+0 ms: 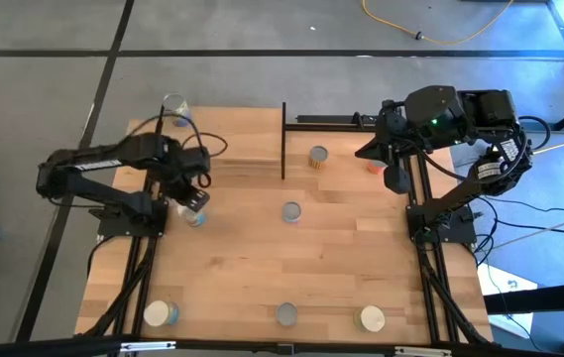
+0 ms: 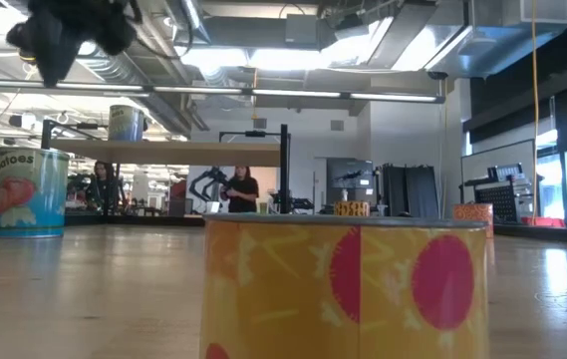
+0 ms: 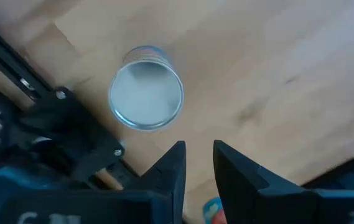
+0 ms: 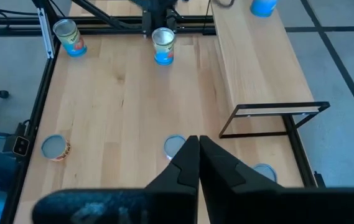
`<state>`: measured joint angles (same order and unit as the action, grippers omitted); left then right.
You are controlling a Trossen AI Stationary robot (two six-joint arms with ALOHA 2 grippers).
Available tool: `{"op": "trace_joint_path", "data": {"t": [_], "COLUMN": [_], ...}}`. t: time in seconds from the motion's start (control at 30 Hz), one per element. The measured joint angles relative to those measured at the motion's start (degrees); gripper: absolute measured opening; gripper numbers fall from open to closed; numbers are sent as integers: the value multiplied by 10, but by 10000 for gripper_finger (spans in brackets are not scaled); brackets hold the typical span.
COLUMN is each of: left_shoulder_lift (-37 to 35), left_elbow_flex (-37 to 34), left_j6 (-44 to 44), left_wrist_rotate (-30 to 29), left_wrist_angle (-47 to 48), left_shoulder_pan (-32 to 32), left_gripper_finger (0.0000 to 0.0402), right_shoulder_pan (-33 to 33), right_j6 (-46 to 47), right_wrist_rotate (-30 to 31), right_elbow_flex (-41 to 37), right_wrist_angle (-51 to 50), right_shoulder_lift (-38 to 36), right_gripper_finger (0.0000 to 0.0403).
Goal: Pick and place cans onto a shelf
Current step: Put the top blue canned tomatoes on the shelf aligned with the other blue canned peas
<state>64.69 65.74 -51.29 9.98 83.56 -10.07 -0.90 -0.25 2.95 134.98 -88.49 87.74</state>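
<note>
Several cans stand upright on their bases on the wooden table. One with a silver top and blue label (image 3: 145, 96) stands at the table's left, just below my left gripper (image 3: 198, 158). That gripper (image 1: 192, 196) points down, open, with the can (image 1: 195, 216) beside its fingertips, not between them. Another blue can (image 1: 172, 104) stands on the raised shelf (image 1: 232, 139) at the far left. My right gripper (image 4: 195, 149) hangs shut and raised at the far right (image 1: 397, 181), holding nothing.
Other cans stand mid-table (image 1: 291, 211), at the far middle (image 1: 318, 156), beside the right gripper (image 1: 374, 166) and along the near edge (image 1: 160, 313), (image 1: 286, 314), (image 1: 372, 318). A black post (image 1: 283, 139) ends the shelf. People stand in the room behind (image 2: 241, 189).
</note>
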Motion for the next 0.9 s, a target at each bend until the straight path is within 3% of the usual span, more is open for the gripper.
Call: {"op": "trace_joint_path", "data": {"t": [0.2, 0.37, 0.9], "left_shoulder_lift": [0, 0, 0], "left_elbow_flex": [-60, -75, -123], "left_j6": [-24, -52, -69], "left_wrist_rotate": [-5, -61, -102], "left_wrist_angle": [-67, -76, -139], "left_shoulder_pan": [25, 56, 108], "left_gripper_finger": [77, 77, 77], "right_shoulder_pan": [0, 0, 0], "right_j6": [0, 0, -2], "right_wrist_rotate": [0, 0, 0], "right_elbow_flex": [0, 0, 0], "right_wrist_angle": [0, 0, 0], "right_shoulder_lift": [0, 0, 0], "right_gripper_finger": [11, 11, 11]}}
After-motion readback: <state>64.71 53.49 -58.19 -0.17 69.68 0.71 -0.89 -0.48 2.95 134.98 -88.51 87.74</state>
